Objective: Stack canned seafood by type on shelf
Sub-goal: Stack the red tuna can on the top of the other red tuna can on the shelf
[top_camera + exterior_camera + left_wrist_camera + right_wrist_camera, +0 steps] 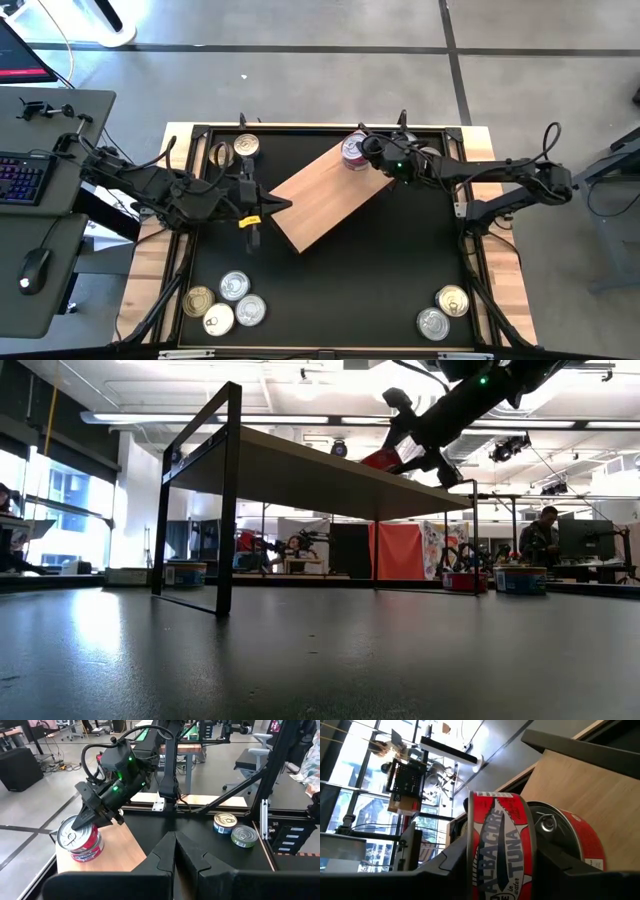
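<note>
The shelf (330, 195) is a light-brown board on black legs, lying aslant mid-table. On its far corner a red-label tin (580, 840) stands upright. My right gripper (365, 151) reaches in from the table's right, shut on a second red-label tin (502, 845) just above the first; I cannot tell whether the two tins touch. My left gripper (175, 855) hovers shut over the shelf's left near end, holding nothing. In the low view the red tin (383, 459) shows on the shelf (300, 470) under the right gripper (420, 435). My right gripper pinches the red-label tin between its two fingers, one finger (85, 821) lying over the flat silver top (67, 834), the other at the bottom face. The fingers come from the table's right, slanting a little down. The tin sits roughly upright, directly over the standing tin.
Several flat tins (225, 305) lie near the table's near-left corner, two (443, 312) near the near-right corner, two (233, 150) at the far left. The shelf's middle and near end are bare. A black frame (200, 130) borders the table.
</note>
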`<state>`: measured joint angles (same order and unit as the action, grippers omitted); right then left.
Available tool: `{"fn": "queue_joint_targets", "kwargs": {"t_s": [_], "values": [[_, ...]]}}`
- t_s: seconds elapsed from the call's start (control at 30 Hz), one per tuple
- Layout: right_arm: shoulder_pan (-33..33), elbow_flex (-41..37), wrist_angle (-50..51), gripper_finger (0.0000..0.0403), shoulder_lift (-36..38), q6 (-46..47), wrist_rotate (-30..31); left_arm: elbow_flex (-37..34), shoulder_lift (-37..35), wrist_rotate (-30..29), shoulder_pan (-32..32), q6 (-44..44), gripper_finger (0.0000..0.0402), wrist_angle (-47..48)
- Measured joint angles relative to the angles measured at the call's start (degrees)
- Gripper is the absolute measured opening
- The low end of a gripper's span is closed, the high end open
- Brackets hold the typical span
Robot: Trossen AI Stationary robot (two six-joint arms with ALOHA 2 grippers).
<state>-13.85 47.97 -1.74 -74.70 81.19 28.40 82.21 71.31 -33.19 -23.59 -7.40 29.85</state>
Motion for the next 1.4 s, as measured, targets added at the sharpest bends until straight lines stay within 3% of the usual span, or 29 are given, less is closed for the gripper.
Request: {"fn": "queue_joint_targets", "kwargs": {"t_s": [0.33, 0.6, 1.07, 1.4], "values": [[-0.04, 0.00, 0.22, 0.0149, 0.00, 0.77, -2.23, 0.00, 0.00, -0.07, 0.00, 0.05, 0.0000, -0.02], [0.00, 0.00, -0.02, 0.0149, 0.03, -8.02, -3.08, 0.00, 0.00, -0.07, 0.00, -0.05, 0.0000, -0.04], [-0.02, -0.02, 0.29, 0.0150, 0.04, -3.35, -3.48, 0.00, 0.00, -0.04, 0.00, -1.53, 0.0000, -0.09], [-0.02, -0.04, 0.41, 0.0199, 0.04, -3.07, -2.37, 0.00, 0.00, -0.04, -0.01, -1.56, 0.0000, -0.10]]}}
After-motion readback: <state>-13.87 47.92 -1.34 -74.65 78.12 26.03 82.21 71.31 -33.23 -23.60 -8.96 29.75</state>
